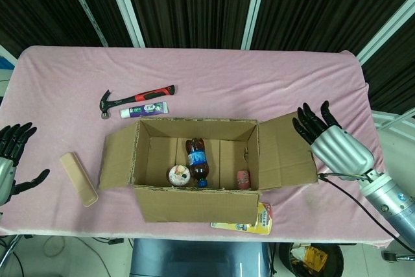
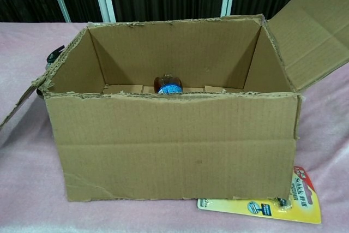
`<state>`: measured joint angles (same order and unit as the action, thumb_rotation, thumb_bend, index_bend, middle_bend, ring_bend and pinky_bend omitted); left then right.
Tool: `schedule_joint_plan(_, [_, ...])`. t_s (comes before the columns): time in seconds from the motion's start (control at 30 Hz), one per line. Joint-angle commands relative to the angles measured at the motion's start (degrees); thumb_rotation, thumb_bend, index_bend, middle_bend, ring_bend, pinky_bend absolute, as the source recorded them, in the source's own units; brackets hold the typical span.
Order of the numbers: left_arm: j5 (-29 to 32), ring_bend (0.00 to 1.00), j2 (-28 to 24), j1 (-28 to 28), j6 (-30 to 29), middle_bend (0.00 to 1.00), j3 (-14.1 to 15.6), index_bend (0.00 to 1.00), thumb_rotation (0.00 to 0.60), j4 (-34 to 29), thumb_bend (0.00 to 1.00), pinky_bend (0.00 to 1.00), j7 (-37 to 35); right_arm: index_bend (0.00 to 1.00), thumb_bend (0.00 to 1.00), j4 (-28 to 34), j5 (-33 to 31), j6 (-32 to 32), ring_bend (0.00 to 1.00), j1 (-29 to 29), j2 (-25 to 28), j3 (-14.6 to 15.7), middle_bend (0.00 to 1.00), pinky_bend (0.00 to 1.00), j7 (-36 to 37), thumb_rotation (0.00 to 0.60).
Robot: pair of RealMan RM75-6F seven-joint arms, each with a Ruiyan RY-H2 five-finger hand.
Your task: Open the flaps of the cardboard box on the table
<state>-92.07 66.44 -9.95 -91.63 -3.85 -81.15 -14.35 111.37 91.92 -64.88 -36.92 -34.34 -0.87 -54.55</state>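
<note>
Pink cloth is covering the surface (image 1: 214, 82) where the cardboard box (image 1: 194, 180) is sitting mid-front; its right flap (image 1: 285, 154) is leaning outward just left of the empty, spread right hand (image 1: 334, 147), the nearer one.

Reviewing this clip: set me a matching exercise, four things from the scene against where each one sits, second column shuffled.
Things:
1. hammer
2. bottle
3. yellow blister pack
4. tan flat block

Places:
A. partly tucked under the near right corner of the cardboard box
B. inside the box
C. on the pink cloth left of the box, near the left hand
D. on the cloth behind the box, beside a toothpaste tube

Pairs: 1-D, 2-B, 3-A, 4-C
</note>
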Motion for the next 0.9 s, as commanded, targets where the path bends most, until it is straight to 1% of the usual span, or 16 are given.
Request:
schedule_joint_plan(0.03, [0.1, 0.0, 0.0, 0.0, 0.0, 0.05, 0.0, 0.07, 0.6, 0.1, 0.18, 0.0, 0.0, 0.07, 0.22, -1.3, -0.6, -0.1, 0.05, 1.2, -1.1, 0.2, 0.09, 0.22, 0.7, 0.6])
schedule_joint_plan(0.13, [0.2, 0.0, 0.0, 0.1, 0.1, 0.05, -0.1, 0.07, 0.6, 0.1, 0.18, 0.0, -0.1, 0.07, 0.22, -2.9, -1.7, -0.4, 0.05, 2.5, -2.7, 0.3, 0.09, 0.22, 1.1, 0.6])
schedule_joint_plan(0.33, [0.4, 0.0, 0.2, 0.1, 0.2, 0.05, -0.1, 0.07, 0.6, 0.4, 0.18, 0.0, 0.7, 0.06, 0.22, -7.0, -5.7, -3.6, 0.05, 6.4, -7.3, 0.0, 0.09, 0.22, 2.5, 0.6])
schedule_joint_plan(0.47, [0.5, 0.0, 0.4, 0.1, 0.4, 0.05, -0.1, 0.07, 0.6, 0.6, 0.18, 0.0, 1.7, 0.01, 0.22, -9.3, -9.9, -6.9, 0.05, 9.4, -10.7, -0.8, 0.07, 0.22, 4.0, 0.6])
schedule_joint_plan(0.53, [0.4, 0.0, 0.5, 0.1, 0.3, 0.03, -0.1, 0.07, 0.6, 0.8, 0.18, 0.0, 2.4, 0.0, 0.22, -9.6, -12.5, -8.6, 0.05, 11.1, -12.7, -1.3, 0.07, 0.22, 5.5, 0.6])
schedule_joint_plan(0.63, [0.6, 0.0, 0.8, 0.2, 0.5, 0.02, 0.0, 0.06, 0.6, 1.0, 0.18, 0.0, 4.0, 0.0, 0.22, -9.3, -15.8, -12.1, 0.05, 14.1, -16.4, -2.2, 0.06, 0.22, 11.0, 0.6])
schedule_joint_plan(0.73, [1.0, 0.0, 1.2, 0.2, 1.0, 0.0, 0.1, 0.04, 0.6, 1.0, 0.15, 0.0, 5.6, 0.0, 0.22, -7.6, -18.1, -15.7, 0.02, 17.8, -20.4, -2.8, 0.03, 0.22, 20.9, 0.6])
schedule_joint_plan(0.77, [1.1, 0.0, 1.3, 0.2, 1.2, 0.0, 0.1, 0.03, 0.6, 1.0, 0.14, 0.0, 6.4, 0.0, 0.22, -6.7, -18.3, -16.5, 0.02, 18.9, -21.4, -2.9, 0.03, 0.22, 24.6, 0.6])
schedule_joint_plan(0.8, [1.3, 0.0, 1.4, 0.2, 1.4, 0.0, 0.1, 0.02, 0.6, 1.0, 0.13, 0.0, 7.6, 0.0, 0.22, -5.6, -18.1, -17.7, 0.02, 20.6, -22.8, -2.7, 0.03, 0.22, 30.3, 0.6])
schedule_joint_plan(0.9, [1.7, 0.0, 1.6, 0.3, 1.8, 0.0, 0.1, 0.0, 0.6, 0.6, 0.11, 0.0, 9.5, 0.0, 0.22, -4.6, -15.7, -19.6, 0.0, 23.7, -25.2, -1.3, 0.01, 0.22, 40.8, 0.6])
